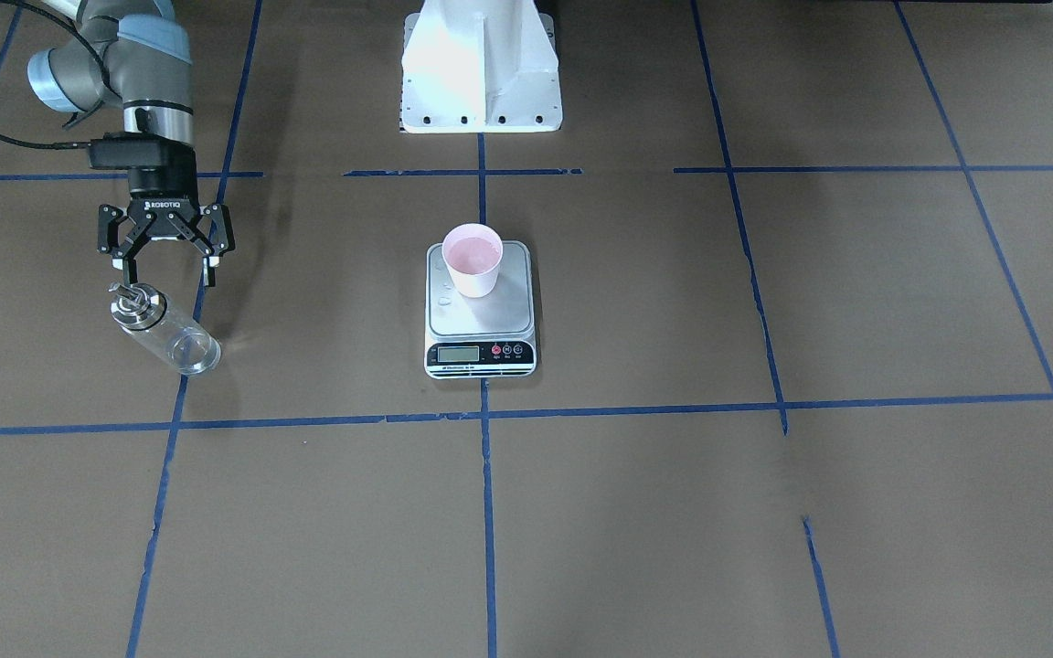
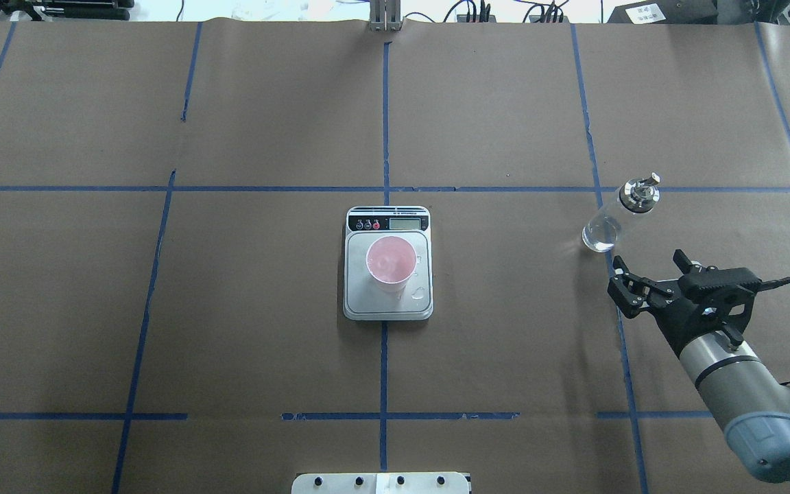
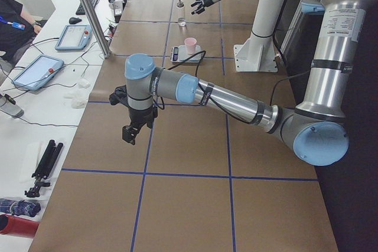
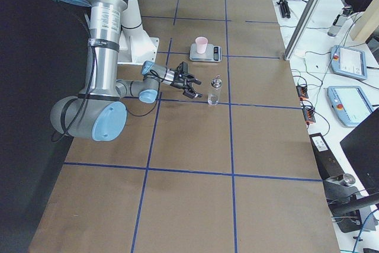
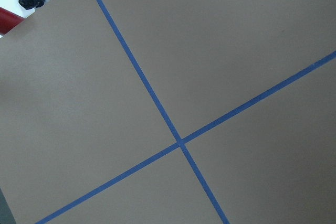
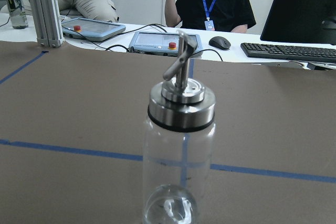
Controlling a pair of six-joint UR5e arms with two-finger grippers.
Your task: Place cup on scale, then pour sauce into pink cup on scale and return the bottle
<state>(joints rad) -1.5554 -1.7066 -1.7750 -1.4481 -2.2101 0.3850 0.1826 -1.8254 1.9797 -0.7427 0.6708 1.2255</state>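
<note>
Clear glass cylindrical bottle (image 1: 164, 331): stiff, smooth, likely slippery, fragile, probably light. Best hold: middle of glass body. Right tool (image 1: 166, 265) wide open, empty, just beside.

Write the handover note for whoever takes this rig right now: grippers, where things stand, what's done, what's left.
Right gripper: open, empty, on the robot's side of the bottle, not touching it.
Left gripper: over the table, far from the job; open.
Cup: upright on the scale.
Bottle: upright at the robot's right.
Done: cup placed, bottle set down. The pour cannot be confirmed; the liquid is clear.
Left: probably only pulling the right arm away.
</note>
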